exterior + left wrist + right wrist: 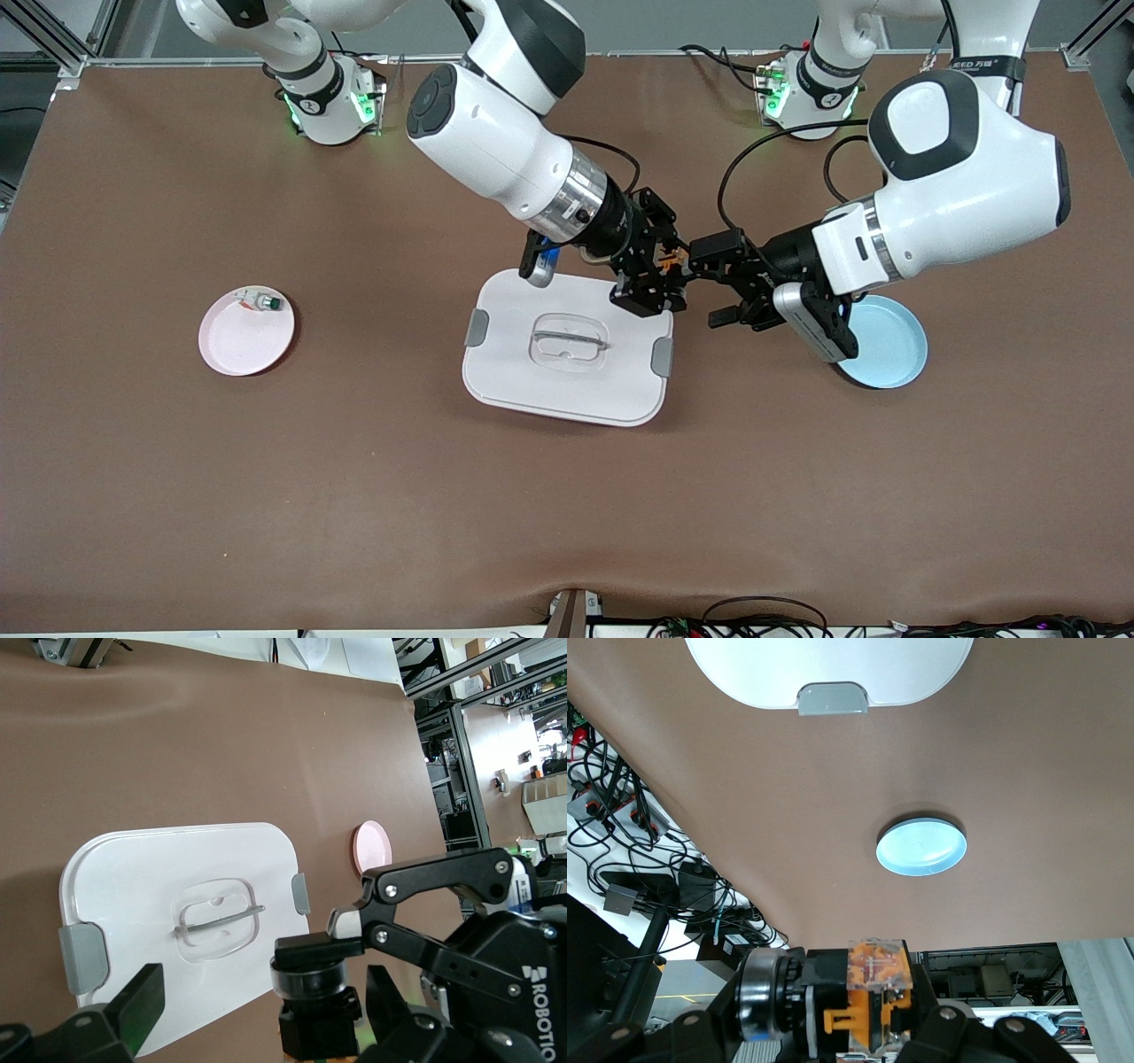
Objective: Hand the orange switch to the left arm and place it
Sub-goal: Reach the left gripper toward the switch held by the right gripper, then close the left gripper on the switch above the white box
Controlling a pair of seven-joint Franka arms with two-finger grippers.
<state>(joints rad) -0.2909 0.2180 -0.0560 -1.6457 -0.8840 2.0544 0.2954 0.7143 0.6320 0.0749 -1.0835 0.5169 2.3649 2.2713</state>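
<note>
Right gripper (666,266), over the edge of the large white rounded-rectangular plastic box (567,348) at the left arm's end, is clamped on the tiny black cylindrical orange switch (671,259), held in the air. Left gripper (719,285) faces it, fingers spread wide, just beside the switch. Round blue plate (889,350) lies under the left arm; round pink plate (246,333) with a small green-capped switch (263,302) sits toward the right arm's end.
</note>
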